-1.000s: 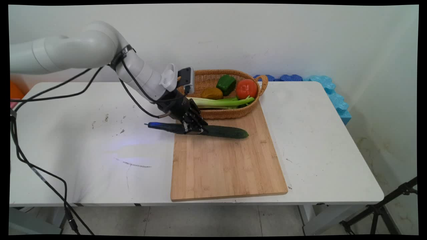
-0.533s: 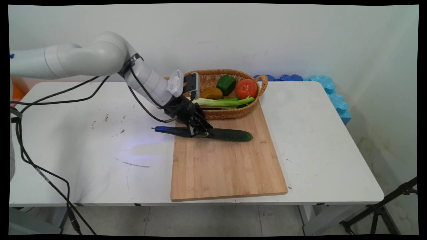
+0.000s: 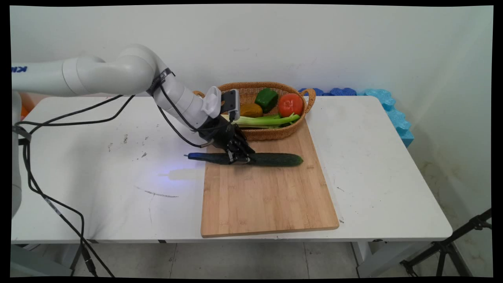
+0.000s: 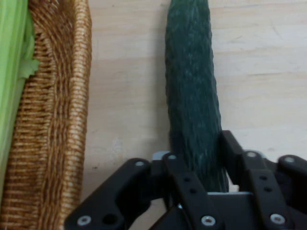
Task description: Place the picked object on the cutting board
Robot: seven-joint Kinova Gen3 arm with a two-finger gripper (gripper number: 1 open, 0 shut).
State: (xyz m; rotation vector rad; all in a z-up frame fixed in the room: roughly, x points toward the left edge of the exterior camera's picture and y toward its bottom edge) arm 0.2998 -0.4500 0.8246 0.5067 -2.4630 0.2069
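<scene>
Gripper point(image 3: 238, 158) clamps cucumber point(image 3: 271, 159); basket point(image 3: 271, 133) beside.

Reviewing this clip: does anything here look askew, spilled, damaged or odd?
Nothing spilled or damaged. The cucumber, clamped in the tool, overhangs the cutting board's left edge. The table is scuffed with dark marks. The basket sits upright.

One cucumber point(image 3: 271, 159), one basket point(image 3: 275, 133), one cutting board point(image 3: 267, 196), one tomato point(image 3: 290, 104).

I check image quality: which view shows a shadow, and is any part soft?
Main view: the cucumber casts a faint shadow on the table. Hand view: the tool and basket look slightly soft.
</scene>
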